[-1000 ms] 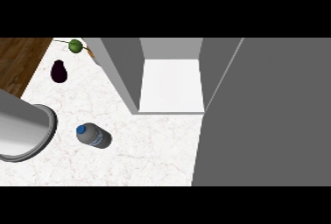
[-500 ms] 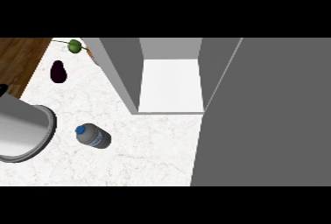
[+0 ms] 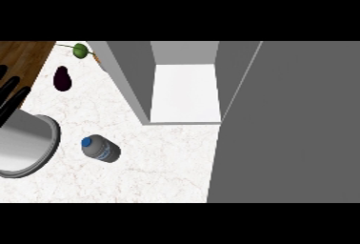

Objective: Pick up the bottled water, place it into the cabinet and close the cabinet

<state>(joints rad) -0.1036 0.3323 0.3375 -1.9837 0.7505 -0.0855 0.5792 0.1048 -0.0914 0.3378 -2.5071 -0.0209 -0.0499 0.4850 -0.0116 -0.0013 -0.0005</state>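
Bottled water (image 3: 100, 148) stands on the bench (image 3: 162, 162), blue cap on top, near the open cabinet (image 3: 184, 93); left hand (image 3: 13, 97) at the left edge, fingers straight, holding nothing; eggplant (image 3: 63, 78) well behind.

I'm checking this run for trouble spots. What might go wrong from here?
The bottle stands apart from the left hand, so a sideways reach might tip it. The cabinet opening is narrow between its walls; the bottle could catch an edge. The right hand isn't visible.
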